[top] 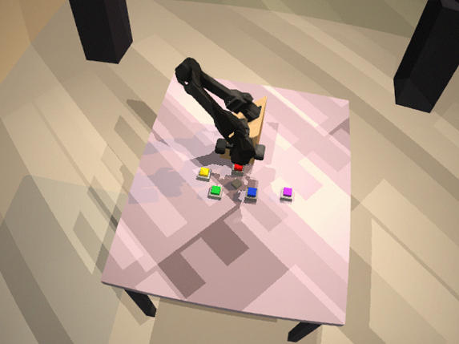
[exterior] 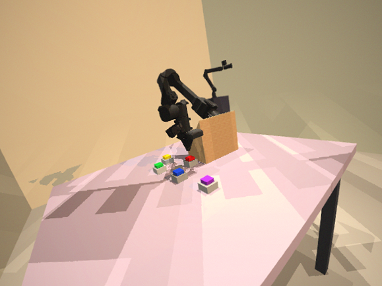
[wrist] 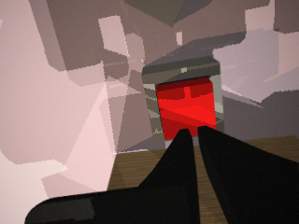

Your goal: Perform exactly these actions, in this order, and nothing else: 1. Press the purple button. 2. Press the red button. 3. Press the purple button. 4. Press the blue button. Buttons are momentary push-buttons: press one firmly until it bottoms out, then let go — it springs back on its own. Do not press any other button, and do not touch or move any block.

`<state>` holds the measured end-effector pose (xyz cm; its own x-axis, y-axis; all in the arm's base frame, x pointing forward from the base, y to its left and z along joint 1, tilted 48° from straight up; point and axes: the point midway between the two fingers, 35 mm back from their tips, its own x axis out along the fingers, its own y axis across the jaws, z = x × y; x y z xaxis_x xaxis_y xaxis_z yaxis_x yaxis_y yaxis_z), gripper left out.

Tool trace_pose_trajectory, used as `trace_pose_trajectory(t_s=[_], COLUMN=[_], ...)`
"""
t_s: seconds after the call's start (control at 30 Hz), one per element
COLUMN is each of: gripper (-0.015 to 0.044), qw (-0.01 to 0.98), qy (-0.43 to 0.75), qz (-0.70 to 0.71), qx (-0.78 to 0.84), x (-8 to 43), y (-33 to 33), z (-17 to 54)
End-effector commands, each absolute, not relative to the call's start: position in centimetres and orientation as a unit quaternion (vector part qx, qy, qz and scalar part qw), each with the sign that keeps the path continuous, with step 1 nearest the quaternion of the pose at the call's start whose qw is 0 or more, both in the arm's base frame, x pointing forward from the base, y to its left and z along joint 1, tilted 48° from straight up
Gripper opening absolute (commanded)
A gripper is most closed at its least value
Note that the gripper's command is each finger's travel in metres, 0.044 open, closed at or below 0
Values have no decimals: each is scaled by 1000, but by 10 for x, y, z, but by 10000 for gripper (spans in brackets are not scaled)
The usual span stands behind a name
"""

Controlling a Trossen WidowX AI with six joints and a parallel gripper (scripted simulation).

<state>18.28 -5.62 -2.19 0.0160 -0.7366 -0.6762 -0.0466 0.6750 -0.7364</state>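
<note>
1. The gripper (wrist: 195, 132) is closed with nothing between its fingers; in the wrist view the two black fingers run side by side with only a thin slit between them.
2. It points down at the red button (top: 238, 167), its tips over the button's near edge in the wrist view. Whether they touch the cap I cannot tell.
3. The red button (wrist: 187, 109) sits on a pale square base, just in front of the wooden block-shaped stand (exterior: 217, 135) at the arm's base.
4. Taking the red button as landmark in the top view: the yellow button (top: 204, 172) lies beside it to the left, with a gap between them.
5. The green button (top: 215, 191) lies below and left of the red button.
6. The blue button (top: 251, 192) lies below the red button and slightly right.
7. The purple button (top: 287, 191) lies farthest from the red button, below and well to the right, past the blue one.
8. A small grey block (top: 236, 183) rests on the bench (top: 238, 269) just below the red button, between the green and blue buttons.
9. The arm (top: 211, 96) folds down from its raised elbow to the wrist over the red button.
</note>
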Motion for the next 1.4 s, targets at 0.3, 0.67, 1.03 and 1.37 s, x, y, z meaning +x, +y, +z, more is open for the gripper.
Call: trace_pose_trajectory(t_s=[0.3, 0.67, 1.03, 1.37], gripper=[20, 20, 20, 20], qw=[645, 644, 644, 644], qy=[648, 648, 648, 648], qz=[-267, -268, -268, -268], qx=[-305, -306, -306, -306], x=[182, 182, 182, 182], y=[-73, -85, -86, -86], z=[-36, -46, -47, -47])
